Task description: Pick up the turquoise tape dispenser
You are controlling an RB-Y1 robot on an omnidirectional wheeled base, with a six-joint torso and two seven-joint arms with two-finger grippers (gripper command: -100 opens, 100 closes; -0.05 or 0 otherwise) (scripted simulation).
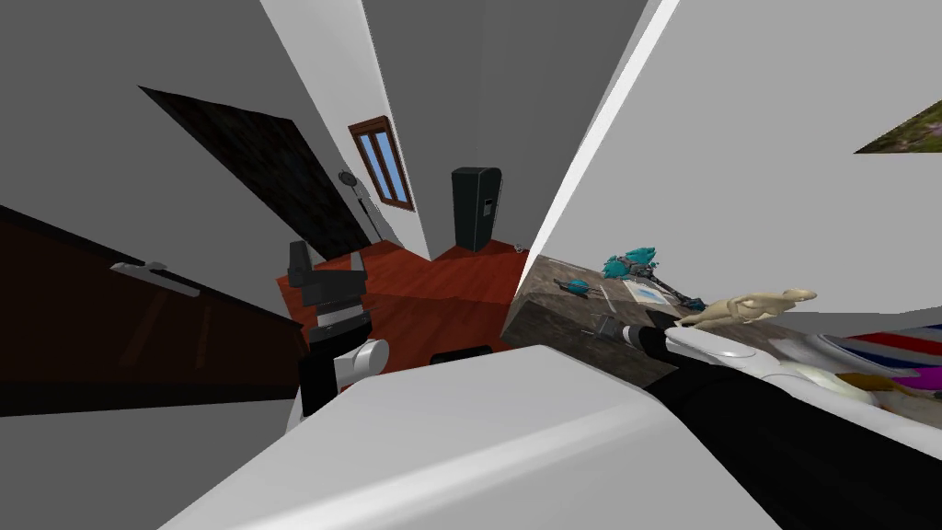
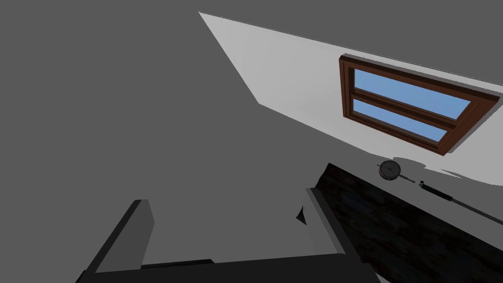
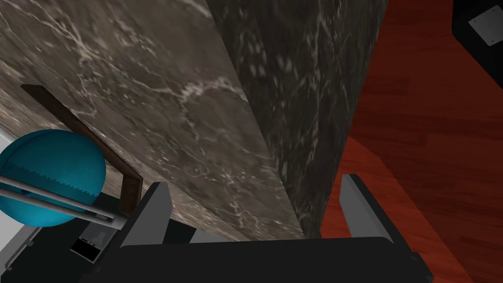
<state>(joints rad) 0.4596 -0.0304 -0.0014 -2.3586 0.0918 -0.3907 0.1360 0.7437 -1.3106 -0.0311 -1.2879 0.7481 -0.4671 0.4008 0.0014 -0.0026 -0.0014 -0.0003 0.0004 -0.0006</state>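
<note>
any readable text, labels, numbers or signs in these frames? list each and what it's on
No readable text in any view.
Round dial on the wall: face too small to read.
Sheet on the marble table: print blurred, no letters made out.
Turquoise tape dispenser: no label visible.

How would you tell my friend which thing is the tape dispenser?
Find the dark grey marbled stone table on the red-brown wooden floor. Near its end, close to the open right gripper, lies the small round turquoise tape dispenser. It is smooth and ball-like, unlike the bigger spiky turquoise thing and the long beige figure farther along the table.
</note>
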